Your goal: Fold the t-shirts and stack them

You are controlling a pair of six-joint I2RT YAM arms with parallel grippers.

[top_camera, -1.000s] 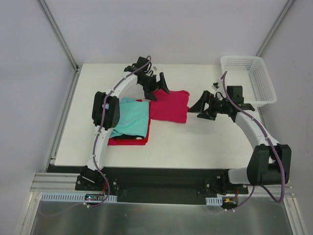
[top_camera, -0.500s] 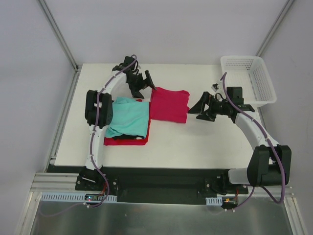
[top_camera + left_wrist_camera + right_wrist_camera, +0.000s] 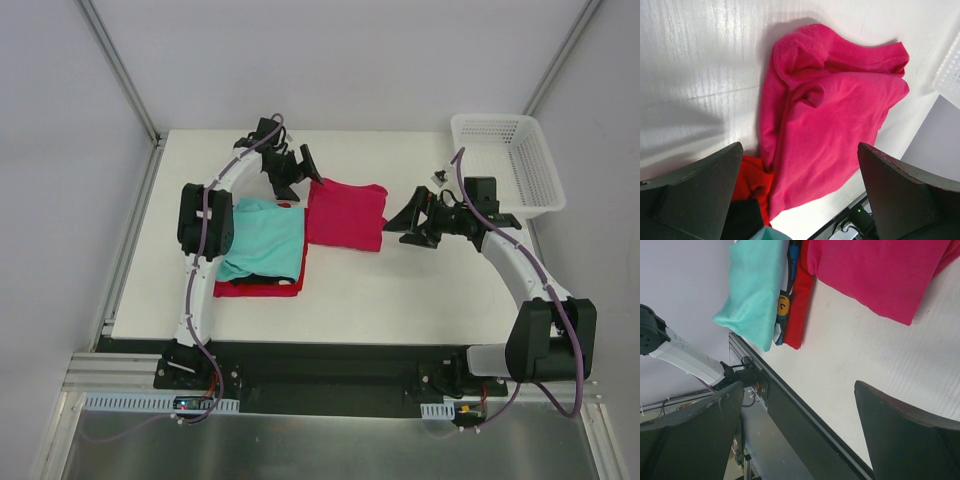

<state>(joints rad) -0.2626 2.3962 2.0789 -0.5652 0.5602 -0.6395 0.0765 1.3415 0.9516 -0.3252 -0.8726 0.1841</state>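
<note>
Two pairs of jaws stand wide apart, holding nothing. My left gripper [image 3: 300,173] has drawn back off the folded magenta shirt [image 3: 346,215], which lies just right of the teal-topped stack [image 3: 265,240], not yet on it; I judge lifting it across comes next. My right gripper [image 3: 407,227] waits beside it. White table [image 3: 400,300], mesh basket [image 3: 505,160] far right, pale walls [image 3: 60,150].

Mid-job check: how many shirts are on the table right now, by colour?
Magenta-pink shirt: 1
Teal shirt: 1
Red shirt: 1
Dark printed shirt: 1
Total: 4
</note>
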